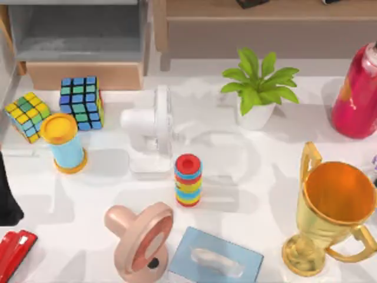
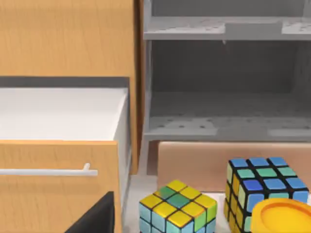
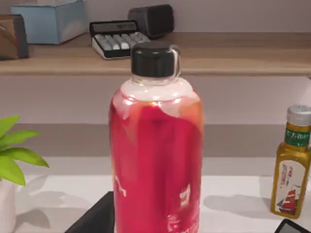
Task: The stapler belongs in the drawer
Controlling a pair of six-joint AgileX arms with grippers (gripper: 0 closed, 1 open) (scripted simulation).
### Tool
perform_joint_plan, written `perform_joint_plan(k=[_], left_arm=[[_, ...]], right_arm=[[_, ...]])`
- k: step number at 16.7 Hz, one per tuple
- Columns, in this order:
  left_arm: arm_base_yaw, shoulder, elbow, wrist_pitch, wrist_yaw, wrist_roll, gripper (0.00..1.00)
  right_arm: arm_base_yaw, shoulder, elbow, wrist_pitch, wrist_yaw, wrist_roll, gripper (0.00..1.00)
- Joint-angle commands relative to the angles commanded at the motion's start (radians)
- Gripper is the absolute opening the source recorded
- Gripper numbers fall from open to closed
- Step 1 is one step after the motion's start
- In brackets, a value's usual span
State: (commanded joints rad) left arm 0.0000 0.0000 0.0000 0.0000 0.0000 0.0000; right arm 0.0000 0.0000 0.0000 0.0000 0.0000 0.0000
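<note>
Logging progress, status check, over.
Stapler on table, front-left corner. Drawer open at back-left. Two cubes and yellow-capped cylinder lie between.

My stapler, at the lower left of the top view, looks like glossy red plastic. The drawer at upper left has a matt, tan wood-grain front and dull grey walls. The trophy shines like polished gold metal. The bottle is clear and glossy, with a matt black cap.

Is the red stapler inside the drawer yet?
No, it is out. The stapler lies on the table's near left corner, far from the open drawer at the back left.
</note>
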Motion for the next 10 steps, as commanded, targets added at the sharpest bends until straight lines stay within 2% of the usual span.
perform_joint_plan(k=[5, 10], left_arm=[[-0.003, 0.067, 0.048, -0.062, 0.0, 0.022, 1.0], [-0.012, 0.378, 0.231, -0.297, -0.001, 0.106, 1.0]], right_arm=[[0.0, 0.0, 0.0, 0.0, 0.0, 0.0, 1.0], [0.0, 0.0, 0.0, 0.0, 0.0, 0.0, 1.0]])
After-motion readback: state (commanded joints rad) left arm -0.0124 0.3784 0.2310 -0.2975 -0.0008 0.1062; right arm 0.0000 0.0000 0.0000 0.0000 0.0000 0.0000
